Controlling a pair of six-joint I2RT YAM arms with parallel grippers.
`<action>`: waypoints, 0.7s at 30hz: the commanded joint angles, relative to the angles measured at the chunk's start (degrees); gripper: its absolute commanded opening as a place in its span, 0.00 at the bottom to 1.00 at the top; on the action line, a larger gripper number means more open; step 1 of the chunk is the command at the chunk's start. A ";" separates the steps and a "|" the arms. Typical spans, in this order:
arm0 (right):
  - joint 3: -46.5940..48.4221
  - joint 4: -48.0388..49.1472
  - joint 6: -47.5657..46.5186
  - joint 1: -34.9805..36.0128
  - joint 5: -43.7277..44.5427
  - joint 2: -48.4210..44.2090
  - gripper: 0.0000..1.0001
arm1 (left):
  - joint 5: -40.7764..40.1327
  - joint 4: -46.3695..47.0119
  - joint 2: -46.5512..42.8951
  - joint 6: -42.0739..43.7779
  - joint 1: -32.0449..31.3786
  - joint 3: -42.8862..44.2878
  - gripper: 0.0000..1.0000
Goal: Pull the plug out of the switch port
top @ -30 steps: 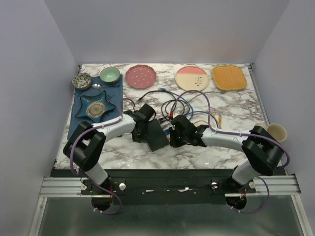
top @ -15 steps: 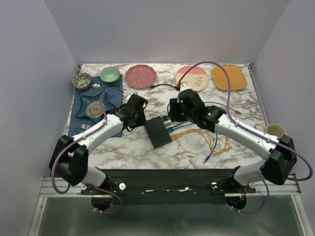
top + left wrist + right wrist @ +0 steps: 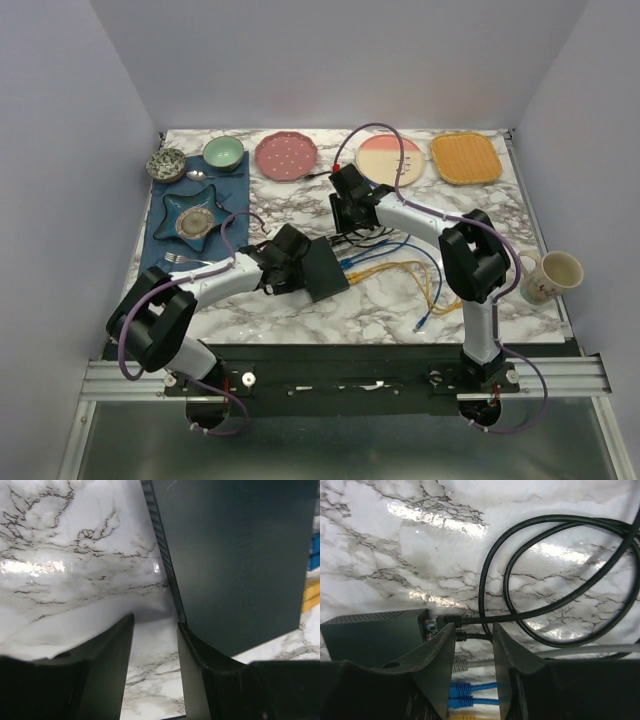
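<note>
Straddling the black plug (image 3: 449,620) in the switch (image 3: 375,632), right jaws stand apart; left jaws apart too, by the switch's left end.

Switch (image 3: 370,632) partly behind left gripper

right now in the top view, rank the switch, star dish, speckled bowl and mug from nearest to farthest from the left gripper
1. switch, right beside the left gripper
2. star dish, back and to its left
3. speckled bowl, back-left corner
4. mug, far off to the right
</note>
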 commanded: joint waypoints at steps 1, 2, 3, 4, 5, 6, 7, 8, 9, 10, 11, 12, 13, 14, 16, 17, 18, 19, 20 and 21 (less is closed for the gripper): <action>2.41 -3.12 -1.56 -0.51 0.52 2.92 0.44 | 2.57 3.53 2.51 -1.69 -0.02 0.17 0.52; 1.79 -3.21 -1.38 -0.69 0.34 2.92 0.44 | 2.66 3.62 2.95 -1.51 -0.02 0.35 0.52; 1.00 -3.12 -1.03 -0.69 0.43 2.84 0.44 | 2.75 3.63 3.39 -1.34 0.15 1.04 0.52; -0.66 -3.12 -0.94 -0.78 0.43 2.75 0.44 | 2.84 3.80 4.61 -0.90 0.16 1.49 0.52; -1.46 -3.12 -0.77 -0.78 0.17 2.31 0.44 | 3.10 3.80 5.40 -0.81 0.16 2.10 0.52; -2.60 -2.95 -0.16 -0.78 -0.09 1.87 0.44 | 3.36 3.89 6.20 -0.64 0.68 3.15 0.52; -3.65 -2.77 0.20 -0.78 -0.36 1.43 0.44 | 3.80 4.24 7.86 -0.63 1.03 3.60 0.52; -6.19 -2.51 0.64 -0.69 -1.75 0.39 0.45 | 5.02 4.50 8.66 -0.63 1.64 4.03 0.52; -7.60 -1.63 1.42 -0.78 -2.46 -0.32 0.45 | 5.47 4.59 9.45 -0.63 3.04 5.08 0.52; -9.01 -1.02 2.04 -0.60 -2.99 -1.02 0.45 | 5.56 4.77 10.67 -0.63 4.01 5.62 0.52; -12.42 -0.40 2.48 -0.60 -4.30 -1.73 0.45 | 5.56 4.86 11.03 -0.37 4.81 6.14 0.52; -14.02 0.82 3.44 -0.51 -4.84 -3.30 0.45 | 7.13 4.94 11.47 -0.11 5.68 7.45 0.52; -15.77 1.44 3.80 -0.25 -5.28 -4.19 0.45 | 7.14 4.60 12.17 0.15 7.17 8.25 0.52; -17.18 2.06 4.24 0.01 -6.07 -4.98 0.46 | 6.97 4.16 12.53 0.59 7.88 9.04 0.52; -20.44 3.03 5.30 0.45 -6.42 -6.83 0.47 | 6.70 3.10 12.97 0.77 9.90 11.24 0.52; -21.15 3.38 5.47 0.37 -6.86 -7.35 0.47 | 6.70 2.84 12.80 0.77 10.43 11.77 0.52; -21.85 3.73 5.74 0.45 -6.87 -7.79 0.48 | 6.53 2.57 12.71 0.69 10.79 12.64 0.52; -21.68 3.65 5.83 0.37 -6.26 -8.58 0.49 | 6.09 1.87 11.58 0.86 10.88 13.00 0.52; -21.42 3.56 5.74 0.37 -4.51 -9.11 0.50 | 4.52 1.61 10.69 1.12 10.62 13.27 0.52; -21.16 3.21 5.65 0.37 -3.27 -9.90 0.52 | 4.16 1.52 9.64 1.91 10.27 13.35 0.52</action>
